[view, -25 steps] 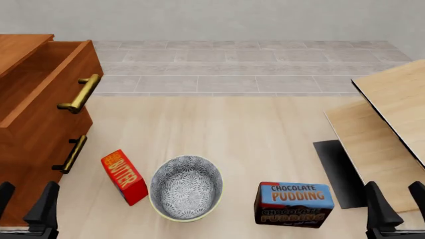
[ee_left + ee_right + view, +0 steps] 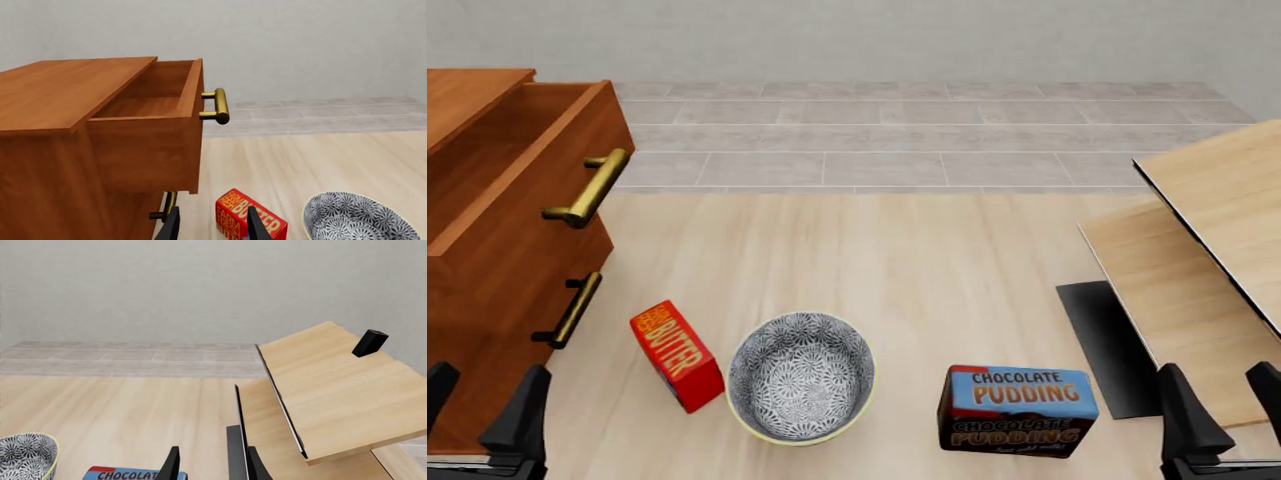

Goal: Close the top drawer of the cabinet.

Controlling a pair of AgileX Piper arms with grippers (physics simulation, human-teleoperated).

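The left gripper (image 2: 481, 410) sits low at the near left edge of the table, its two dark fingers (image 2: 521, 408) spread apart with nothing between them. Through the left wrist view the same fingers (image 2: 172, 225) stand parted and bare, framing the red butter box (image 2: 248, 221) well ahead of them. The right gripper (image 2: 1217, 410) mirrors it at the near right edge, jaws likewise open and holding nothing; its fingers (image 2: 169, 466) show as two dark tips in the right wrist view.

Just ahead of the left gripper rises the cabinet (image 2: 487, 310), reddish-brown wood, along the table's left side. The top drawer (image 2: 527, 170) is pulled well out from the cabinet's front, its inside open to view, and its brass bar handle (image 2: 590, 187) juts toward the middle of the table. Neither gripper touches the drawer or its handle. Below it, a lower drawer's handle (image 2: 571, 310) stands out from the closed front.

Near the cabinet's foot the butter box stands tilted, just beside a patterned bowl (image 2: 801, 375). Farther right, a chocolate pudding box (image 2: 1018, 410) stands upright, near the right gripper. Beyond that, pale wooden boards (image 2: 1201, 250) slope up on the right side, with a dark flat mat (image 2: 1108, 340) at their base.
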